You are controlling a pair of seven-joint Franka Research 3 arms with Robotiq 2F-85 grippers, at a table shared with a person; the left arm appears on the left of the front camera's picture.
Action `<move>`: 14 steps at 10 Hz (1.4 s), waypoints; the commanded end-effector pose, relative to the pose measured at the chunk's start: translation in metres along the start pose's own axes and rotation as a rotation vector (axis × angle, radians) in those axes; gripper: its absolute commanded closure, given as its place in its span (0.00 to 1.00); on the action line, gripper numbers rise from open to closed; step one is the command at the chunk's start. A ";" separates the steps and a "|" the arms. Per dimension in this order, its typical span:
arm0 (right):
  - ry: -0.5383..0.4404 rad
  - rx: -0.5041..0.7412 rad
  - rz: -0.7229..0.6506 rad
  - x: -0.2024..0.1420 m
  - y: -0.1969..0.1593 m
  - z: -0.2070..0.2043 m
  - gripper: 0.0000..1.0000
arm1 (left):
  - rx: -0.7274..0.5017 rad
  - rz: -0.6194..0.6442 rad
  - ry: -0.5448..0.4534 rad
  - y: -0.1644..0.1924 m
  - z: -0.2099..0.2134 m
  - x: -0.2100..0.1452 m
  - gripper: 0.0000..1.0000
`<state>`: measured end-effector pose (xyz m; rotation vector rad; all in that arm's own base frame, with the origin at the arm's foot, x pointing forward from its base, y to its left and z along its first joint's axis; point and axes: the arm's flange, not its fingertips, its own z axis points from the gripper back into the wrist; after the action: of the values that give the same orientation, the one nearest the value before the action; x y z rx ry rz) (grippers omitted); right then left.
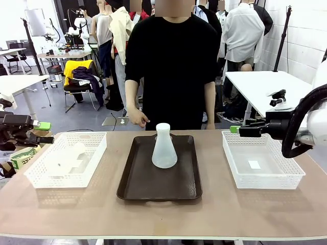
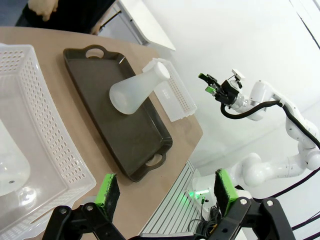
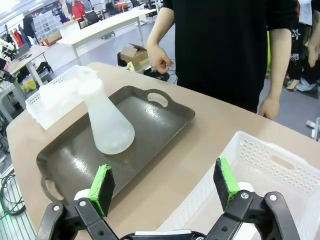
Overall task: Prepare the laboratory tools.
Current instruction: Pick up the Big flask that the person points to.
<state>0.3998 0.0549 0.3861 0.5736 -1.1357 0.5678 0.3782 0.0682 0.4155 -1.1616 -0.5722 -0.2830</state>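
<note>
Right end effector (image 3: 162, 172) above table (image 1: 255, 209) (workshop)

A: What sits on the counter (image 1: 214, 217)?
B: A dark brown tray (image 1: 153, 190) in the middle, its long side running away from the camera, with a loop handle at each short end.
A: And beside it?
B: The left mesh basket (image 1: 56, 181), white, lies near the tray's left side. The right mesh basket (image 1: 271, 181), also white, lies near its right side. Neither touches the tray.
A: Anything in the right one?
B: A small white slip (image 1: 254, 164), flat on its floor.
A: Beyond the far edge?
B: A person (image 1: 171, 66) in a black T-shirt stands just behind the tray. Farther back there is a white table (image 1: 265, 84) on the right and a chair (image 1: 76, 88) draped with yellow and dark clothing on the left.
</note>
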 end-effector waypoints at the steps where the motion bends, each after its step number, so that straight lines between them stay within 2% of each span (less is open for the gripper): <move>1: -0.004 0.006 0.000 0.001 0.003 -0.001 0.00 | -0.011 -0.002 -0.010 -0.001 0.001 0.000 0.00; 8: -0.004 0.006 0.000 0.001 0.003 -0.001 0.00 | 0.000 0.000 0.000 0.000 0.000 0.000 0.00; 9: -0.004 0.006 0.000 0.001 0.003 -0.001 0.00 | 0.083 -0.060 0.011 -0.005 0.003 0.004 0.00; 10: -0.004 0.006 0.000 0.001 0.003 -0.001 0.00 | 0.079 -0.081 0.012 -0.011 0.006 0.009 0.00; 14: -0.004 0.006 0.000 0.001 0.003 -0.001 0.00 | 0.050 -0.035 0.055 -0.010 0.005 0.007 0.00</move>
<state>0.3994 0.0575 0.3867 0.5727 -1.1346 0.5759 0.3795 0.0685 0.4276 -1.0898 -0.5796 -0.3283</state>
